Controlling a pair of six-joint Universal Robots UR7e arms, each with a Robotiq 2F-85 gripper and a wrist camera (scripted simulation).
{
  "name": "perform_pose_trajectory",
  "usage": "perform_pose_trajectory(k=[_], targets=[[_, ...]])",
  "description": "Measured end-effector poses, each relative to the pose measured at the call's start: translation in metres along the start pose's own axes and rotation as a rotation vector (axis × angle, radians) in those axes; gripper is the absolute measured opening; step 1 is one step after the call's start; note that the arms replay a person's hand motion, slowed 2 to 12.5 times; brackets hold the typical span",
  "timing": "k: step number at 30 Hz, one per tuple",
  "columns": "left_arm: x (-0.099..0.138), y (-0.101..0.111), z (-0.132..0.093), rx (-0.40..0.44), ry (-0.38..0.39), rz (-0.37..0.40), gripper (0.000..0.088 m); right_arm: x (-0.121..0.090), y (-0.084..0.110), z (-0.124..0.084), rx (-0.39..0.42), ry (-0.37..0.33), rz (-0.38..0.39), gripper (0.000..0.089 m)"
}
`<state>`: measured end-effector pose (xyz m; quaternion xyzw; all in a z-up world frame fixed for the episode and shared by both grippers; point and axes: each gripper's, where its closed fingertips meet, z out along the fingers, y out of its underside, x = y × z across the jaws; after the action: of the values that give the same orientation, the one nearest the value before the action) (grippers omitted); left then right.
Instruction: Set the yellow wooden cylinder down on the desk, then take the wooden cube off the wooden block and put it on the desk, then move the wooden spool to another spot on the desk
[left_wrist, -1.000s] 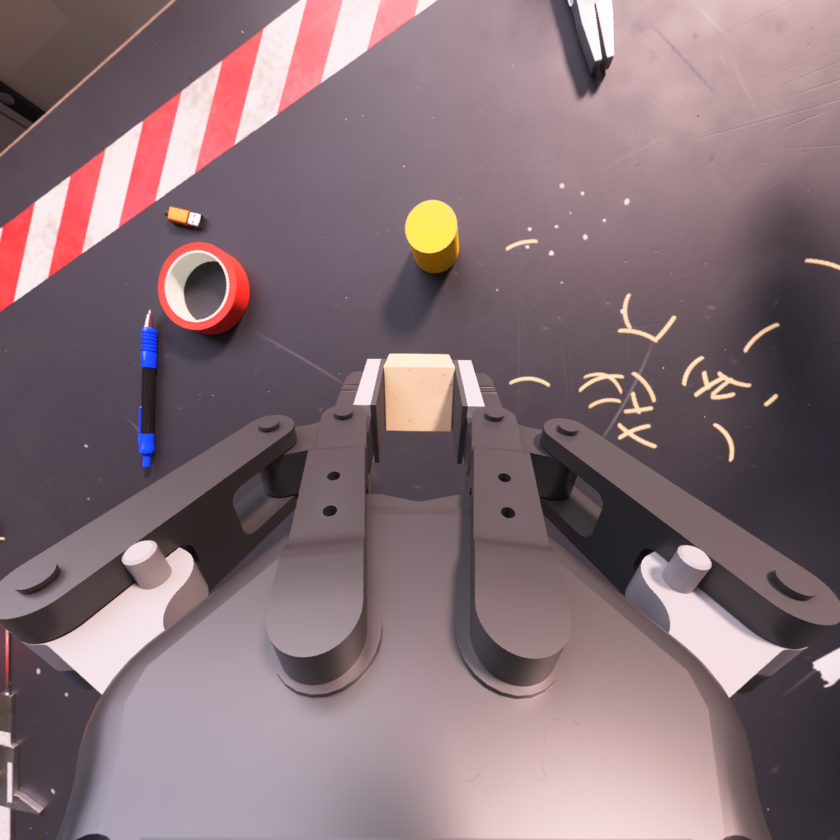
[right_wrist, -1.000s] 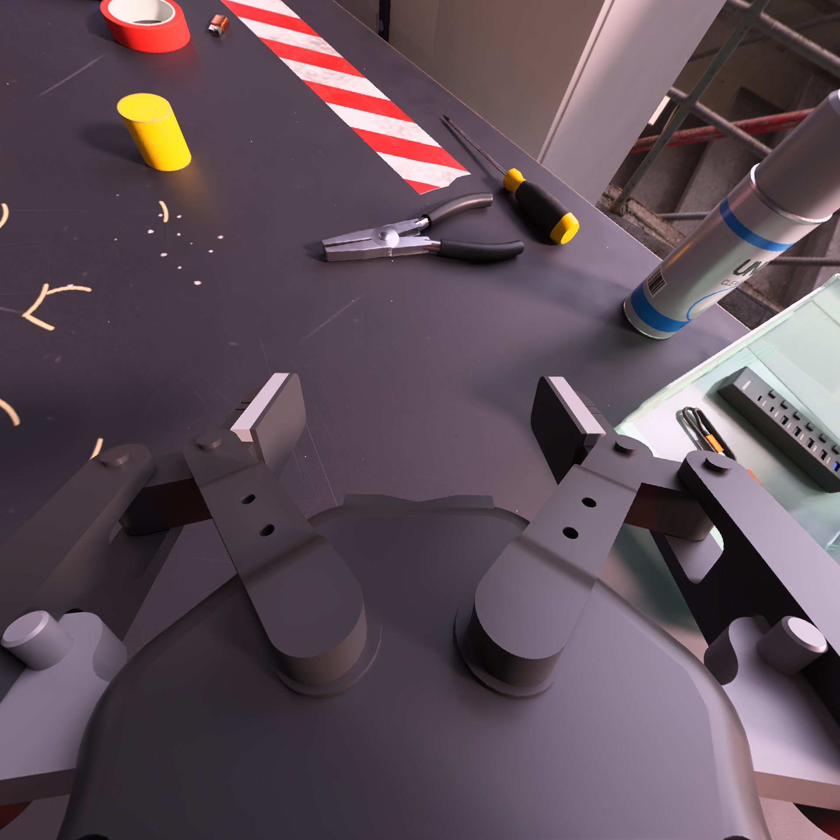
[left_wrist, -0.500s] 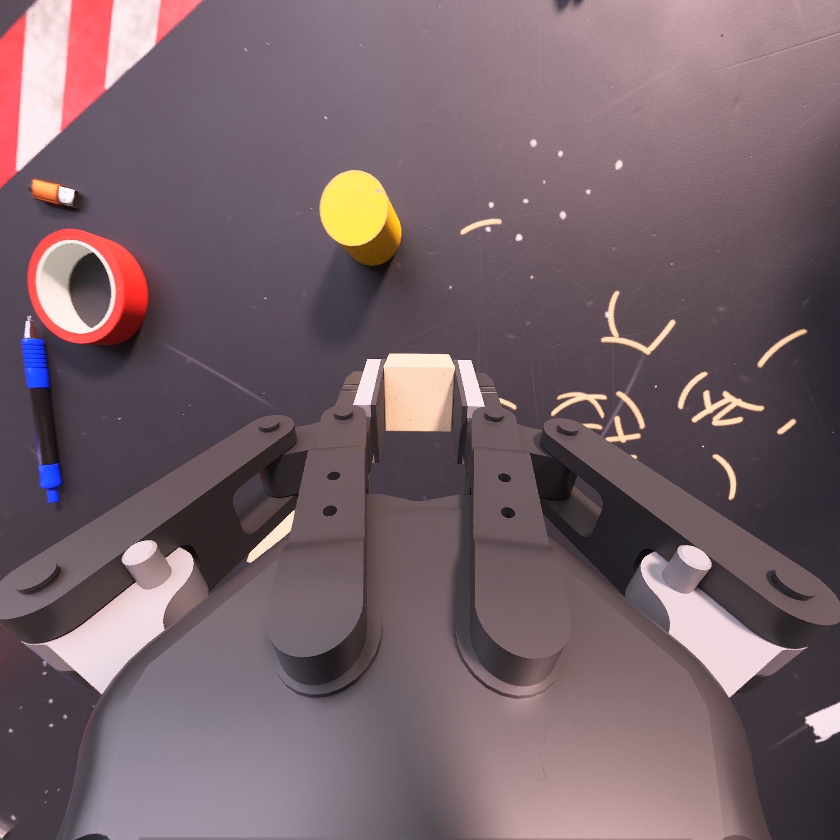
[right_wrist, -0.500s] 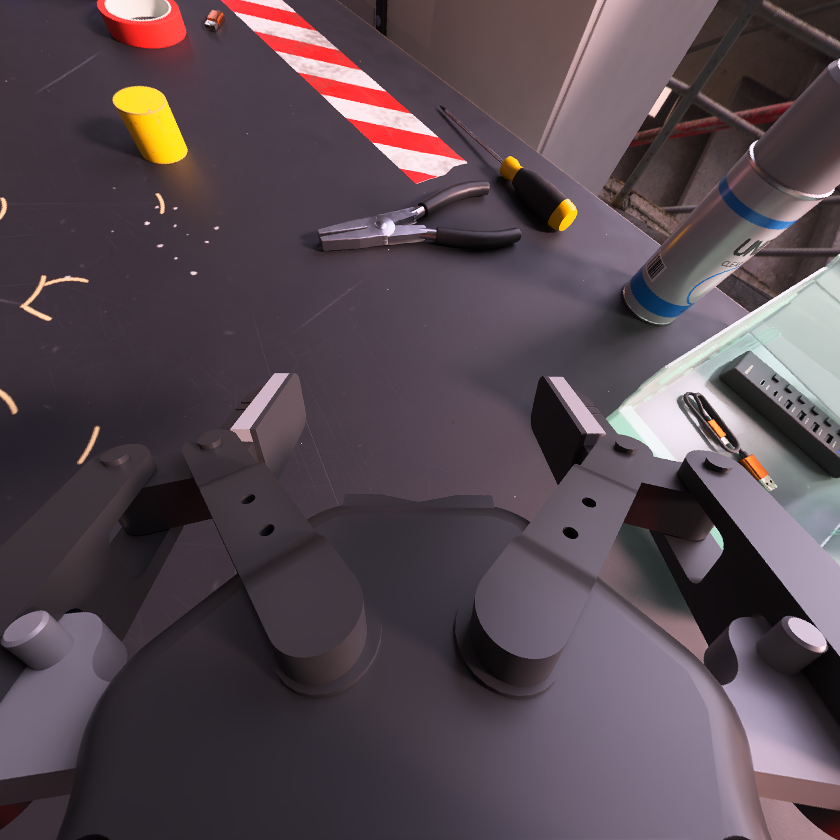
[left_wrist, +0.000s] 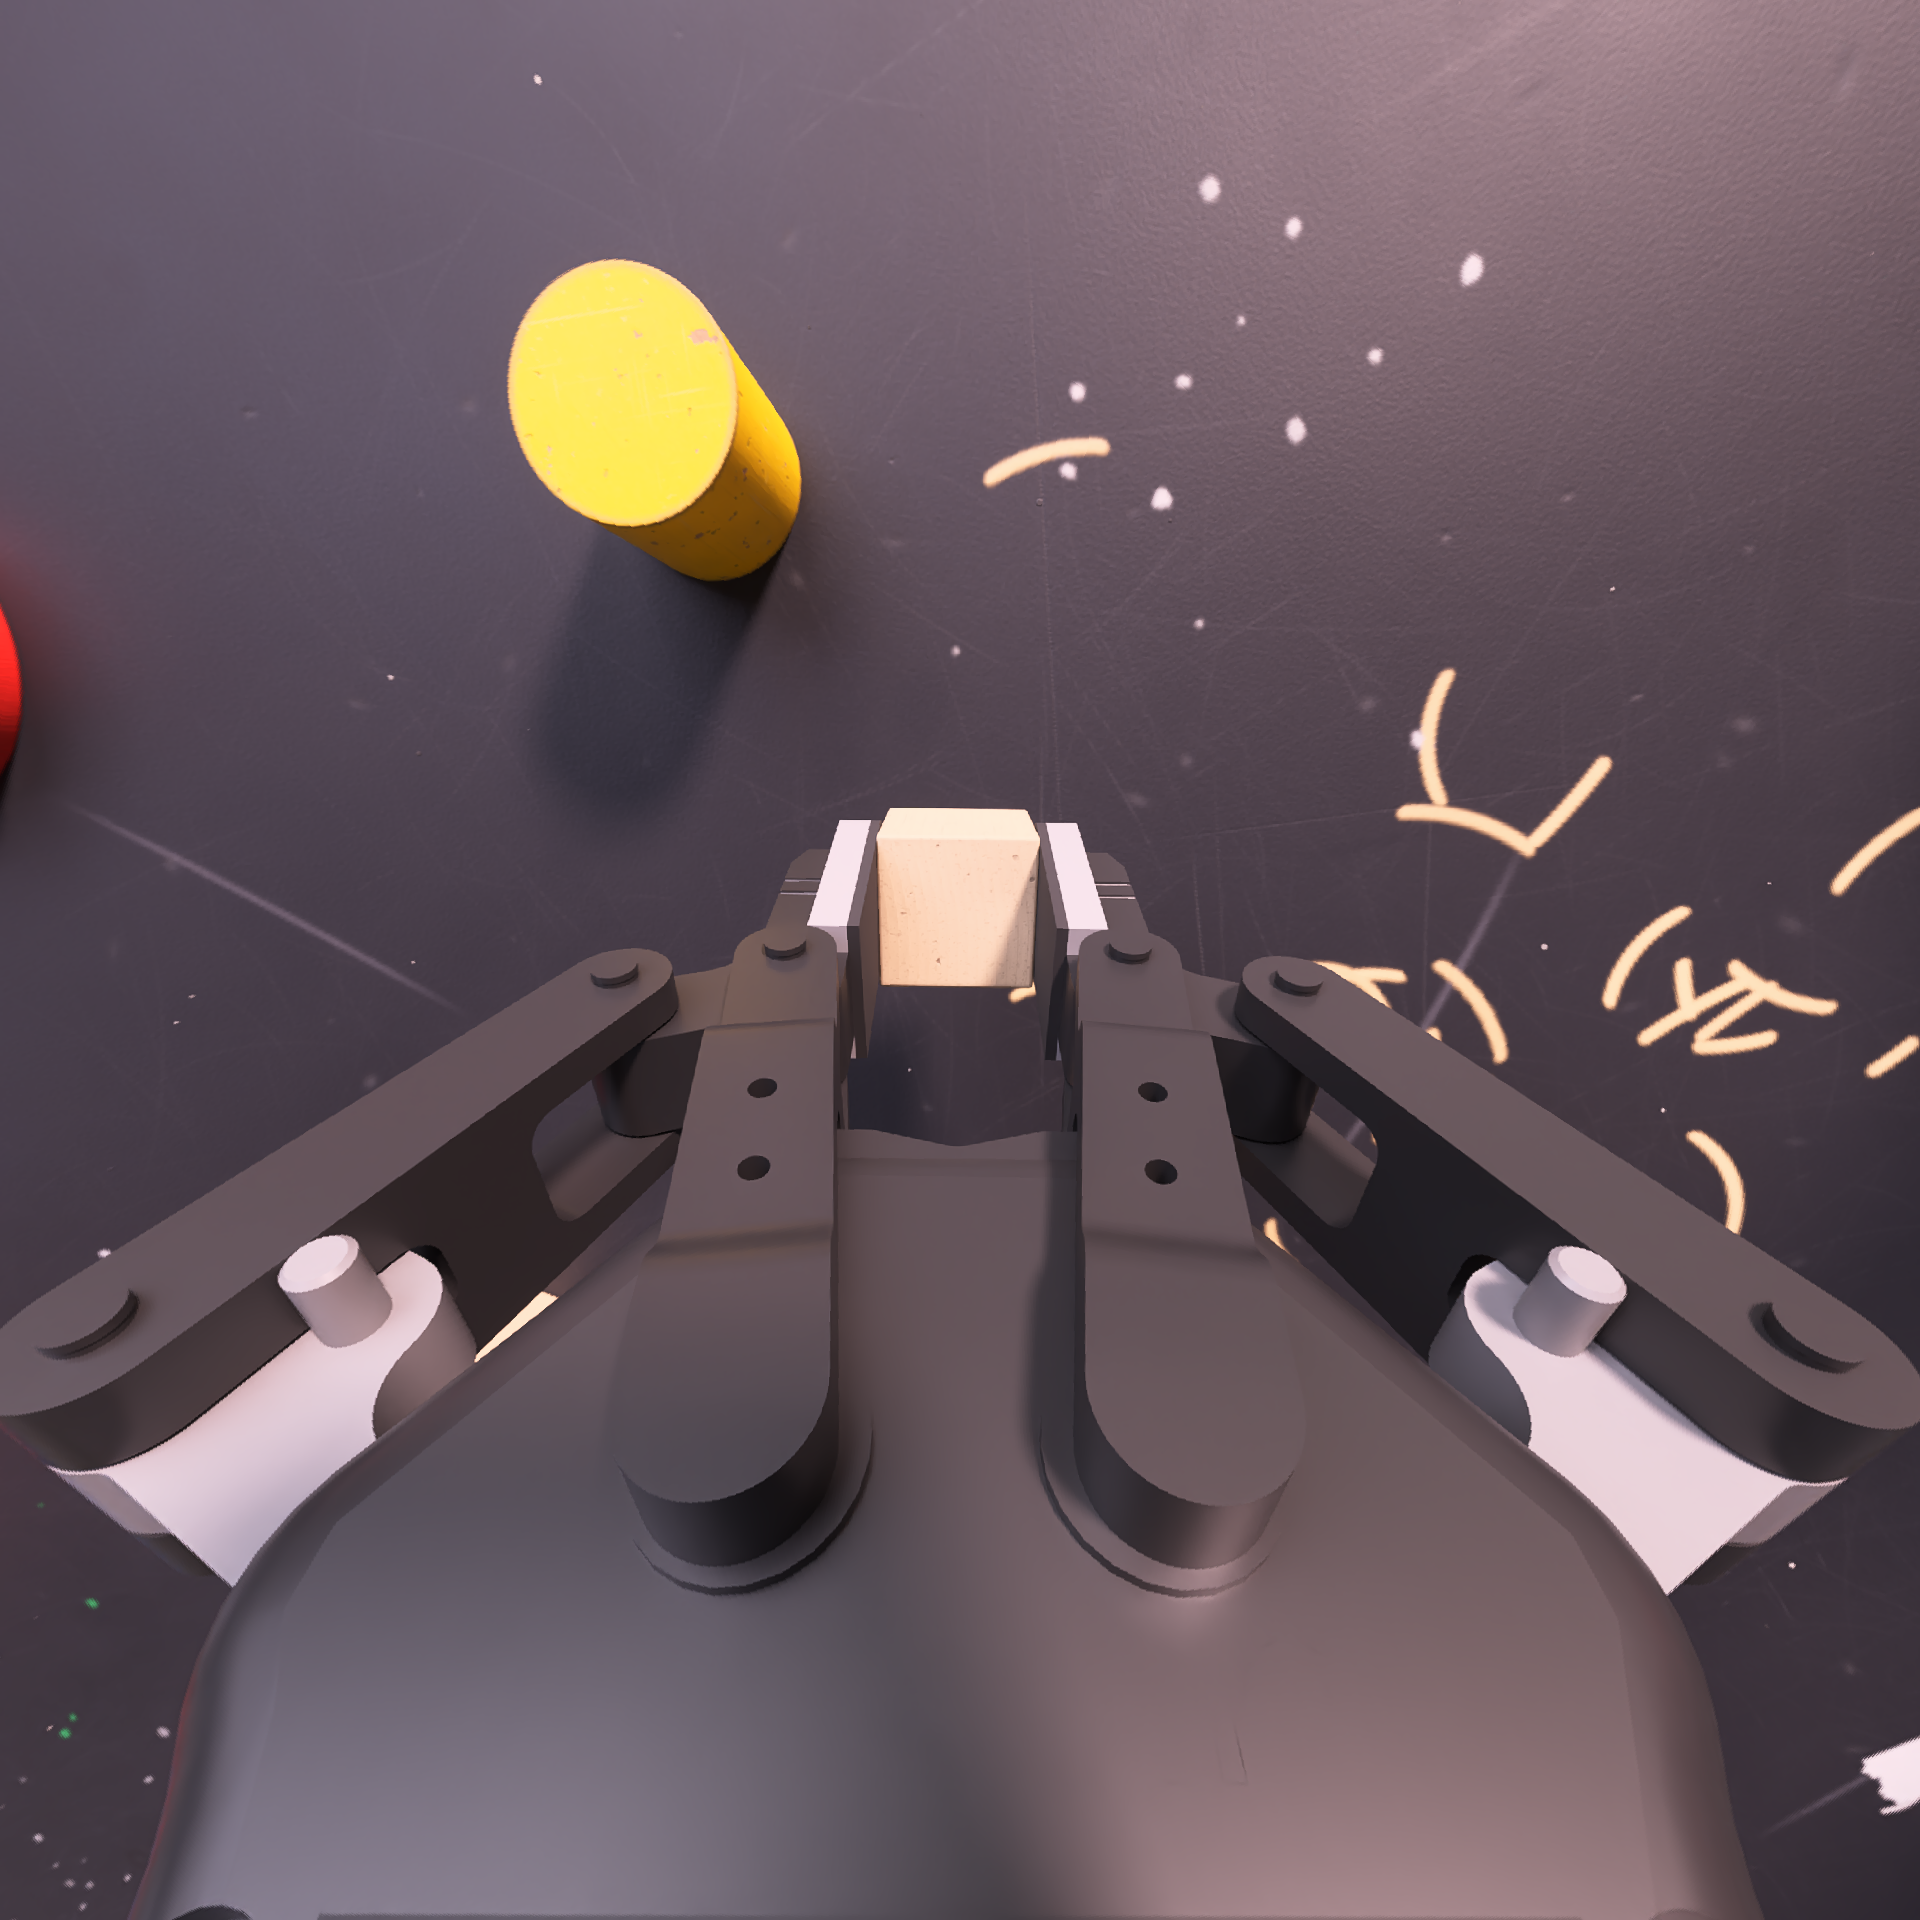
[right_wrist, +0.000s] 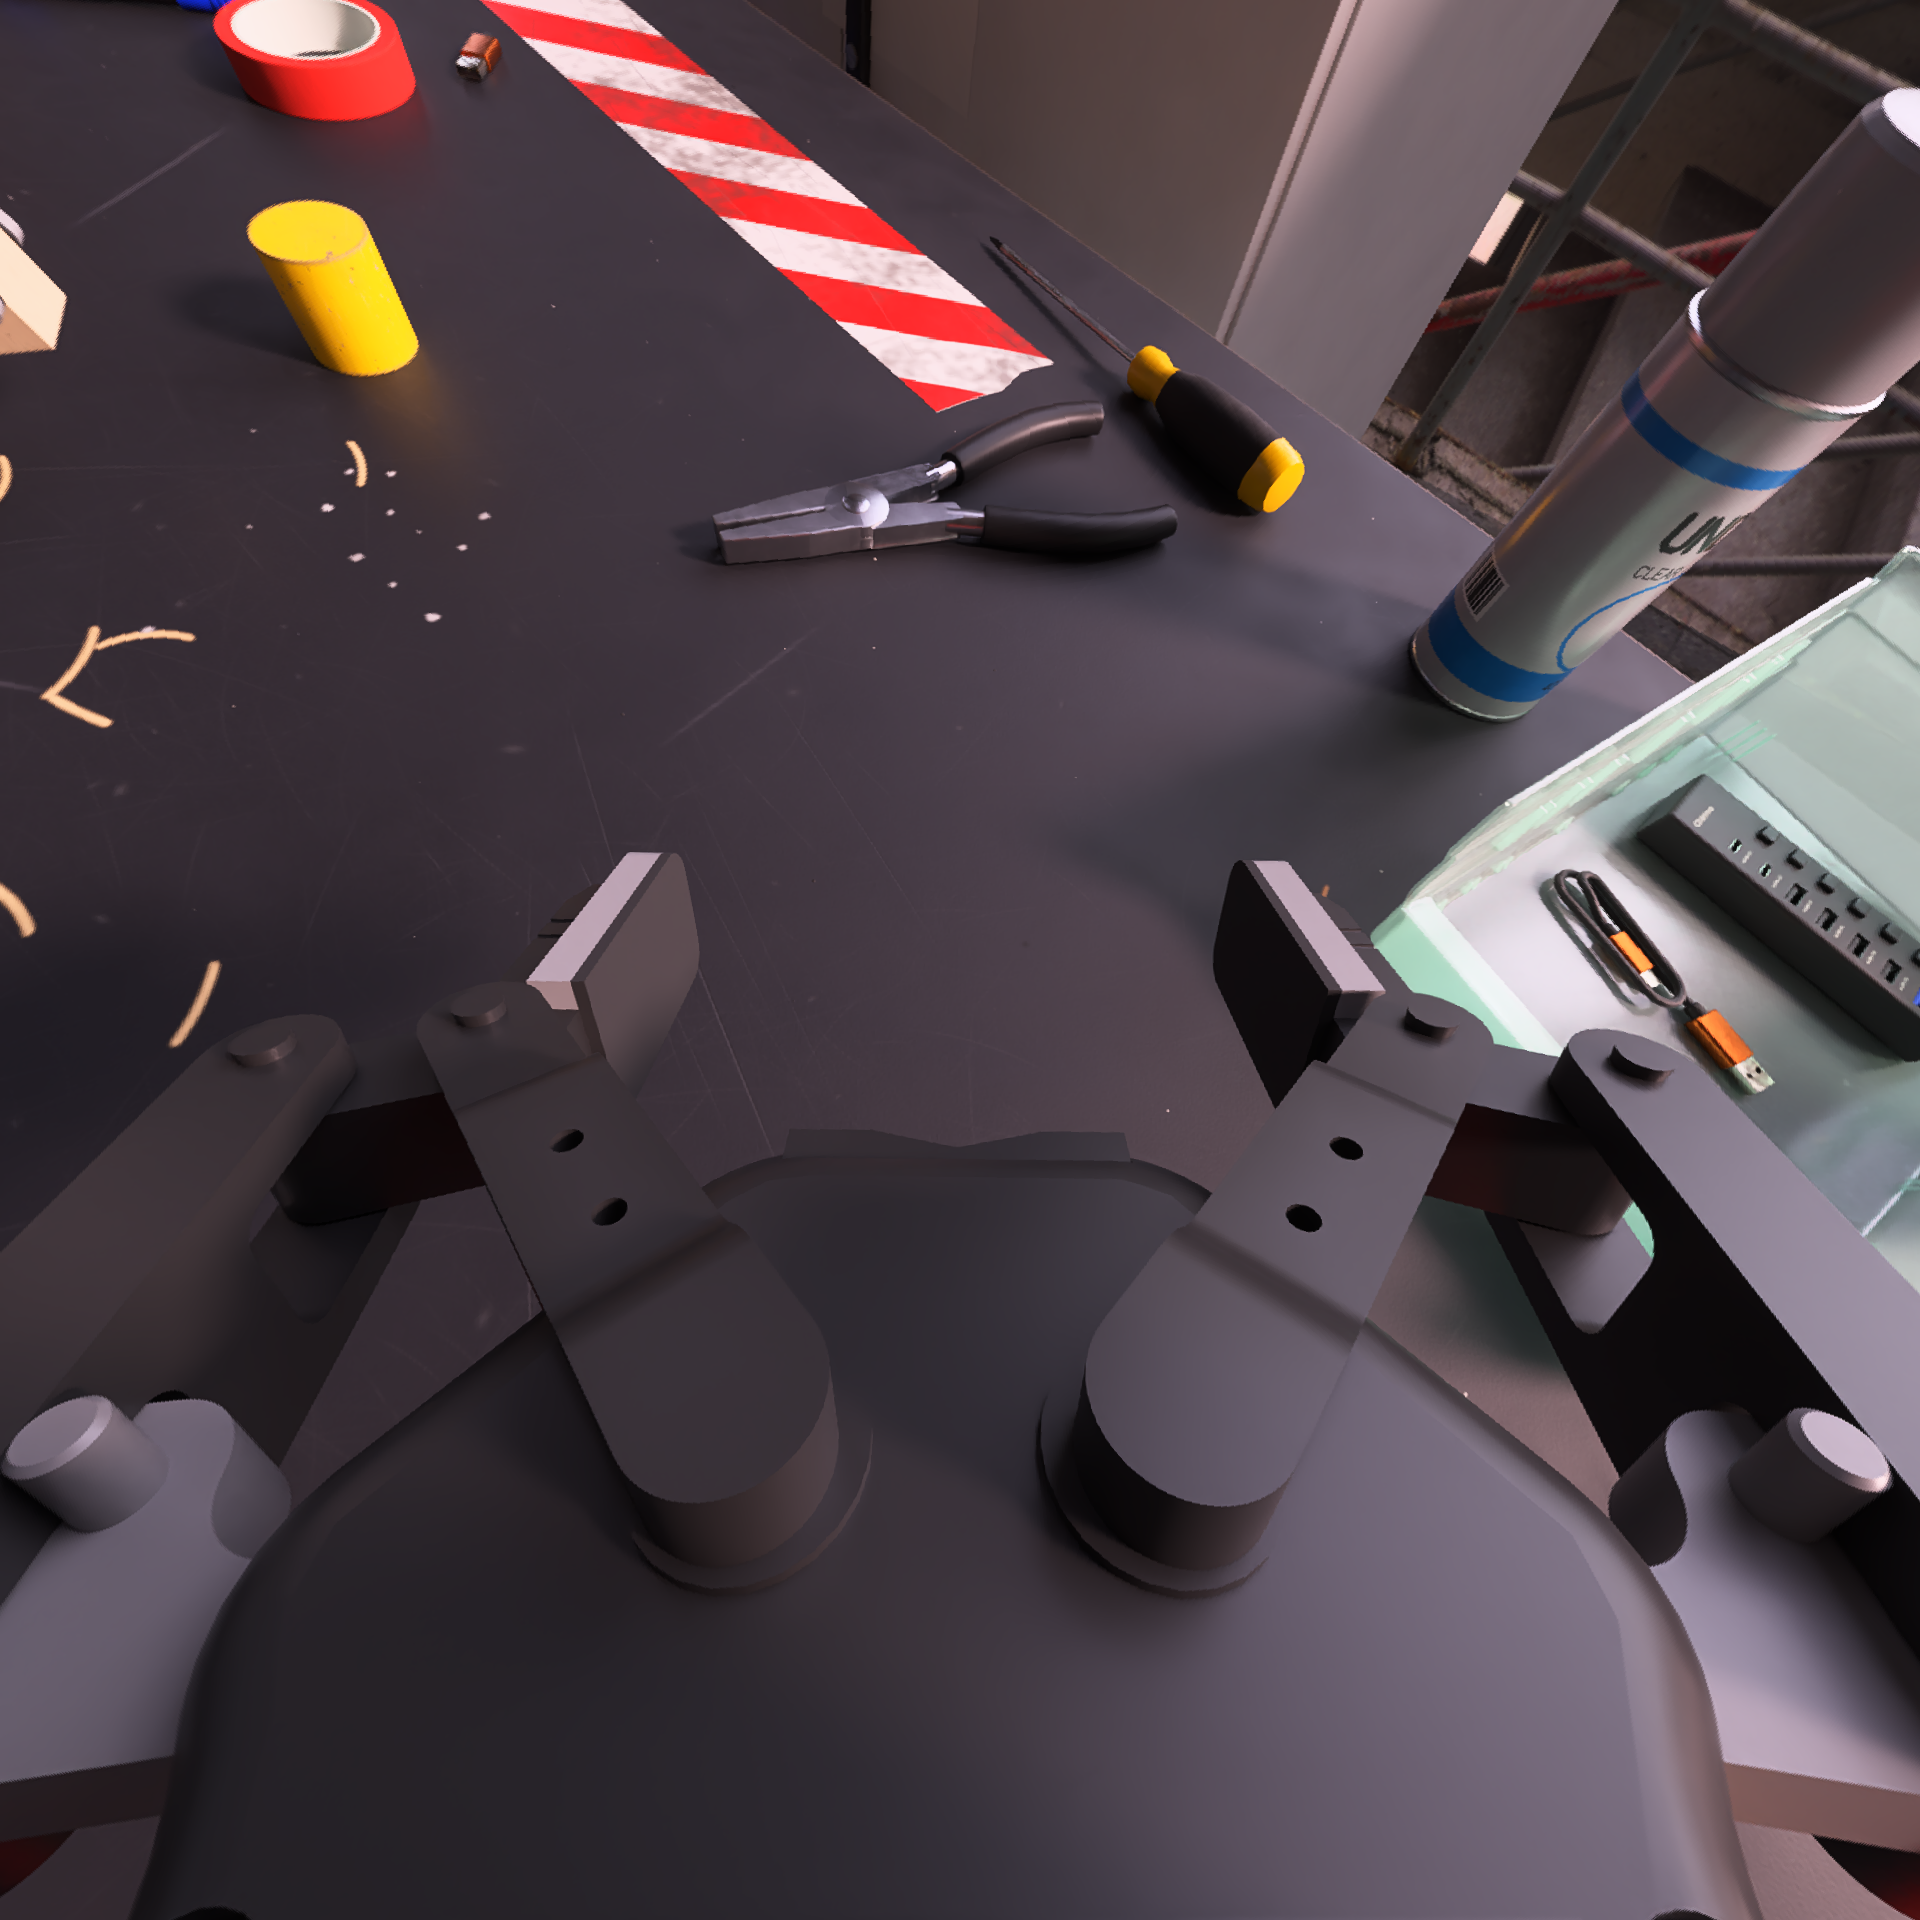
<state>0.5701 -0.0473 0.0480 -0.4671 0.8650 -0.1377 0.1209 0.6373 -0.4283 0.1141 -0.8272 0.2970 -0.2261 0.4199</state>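
Note:
My left gripper (left_wrist: 957, 883) is shut on the pale wooden cube (left_wrist: 957, 904) and holds it just above the dark desk (left_wrist: 1351, 156). The yellow wooden cylinder (left_wrist: 649, 416) stands upright on the desk, ahead and to the left of the cube. It also shows in the right wrist view (right_wrist: 335, 289) at the far left, with a corner of the cube (right_wrist: 26, 301) at the left edge. My right gripper (right_wrist: 951, 945) is open and empty above bare desk. The wooden block and the spool are not in view.
A red tape roll (right_wrist: 312, 57) and a small orange item (right_wrist: 476, 54) lie far left by a red-white striped strip (right_wrist: 790, 197). Pliers (right_wrist: 935, 509), a screwdriver (right_wrist: 1205, 426) and a spray can (right_wrist: 1621, 499) lie ahead. A clear bin (right_wrist: 1714, 935) with a cable stands right.
My left gripper has sunk closer to the desk with the cube; the cylinder looks larger and the tape roll has slid to the left edge. The right gripper's view has shifted slightly.

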Motion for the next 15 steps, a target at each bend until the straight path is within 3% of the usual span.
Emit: perform_pose_trajectory(k=[15], targets=[[0.0, 0.002, 0.019, -0.035, 0.026, -0.007, 0.0254, 0.005, 0.003, -0.003, -0.001, 0.009, 0.005, 0.0854]])
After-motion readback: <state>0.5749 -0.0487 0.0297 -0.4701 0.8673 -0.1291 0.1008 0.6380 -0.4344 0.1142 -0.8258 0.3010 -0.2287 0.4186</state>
